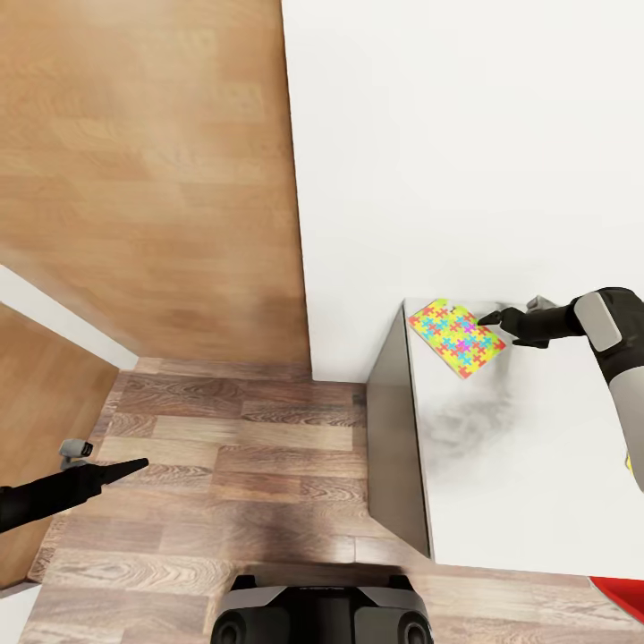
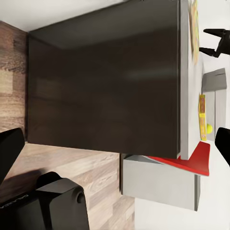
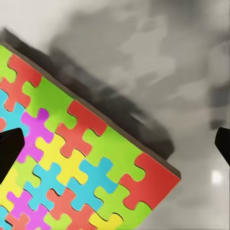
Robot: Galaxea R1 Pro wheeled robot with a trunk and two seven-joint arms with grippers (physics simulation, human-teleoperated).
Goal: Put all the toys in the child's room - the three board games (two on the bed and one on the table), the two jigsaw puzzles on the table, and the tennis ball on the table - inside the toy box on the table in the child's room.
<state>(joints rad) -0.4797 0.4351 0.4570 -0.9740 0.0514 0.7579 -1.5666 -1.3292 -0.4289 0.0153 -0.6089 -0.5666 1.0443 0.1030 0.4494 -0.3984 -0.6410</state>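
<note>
Head view. We record the white table [image 1: 501, 483] in the lower right of the frame, its dark side panel facing the wood floor [image 1: 224, 465]. The jigsaw puzzle [image 1: 456, 337] lies flat near the table's far left corner, a bright multicoloured board. Our right arm [image 1: 617, 335] enters from the right edge, forearm roughly level, its right gripper [image 1: 490, 318] reaching leftward with the dark fingertips at the puzzle's right edge; we cannot tell from here whether they touch it. Our left arm comes in from the lower left edge, held low over the floor, and the left gripper [image 1: 134, 466] seems from here to taper to one point, though the fingers are wide apart with nothing between them. A red corner [image 1: 622, 597] shows at the bottom right. The robot base [image 1: 322, 613] sits at bottom centre.

Left wrist view. We note the table's dark side panel [image 2: 105, 81] across the middle, a yellow tennis ball [image 2: 209, 128] at the right, and a red lid [image 2: 194, 160] on a grey box [image 2: 163, 182] below it. The right gripper [image 2: 213, 40] appears upper right beside the puzzle's edge [image 2: 194, 28].

Right wrist view. The puzzle [image 3: 76, 163] occupies the lower left, on the grey-shadowed tabletop [image 3: 158, 62]. The right gripper's fingertips [image 3: 9, 151] stand wide apart at the frame's left and right edges, one over the puzzle, one over the table, grasping nothing.
</note>
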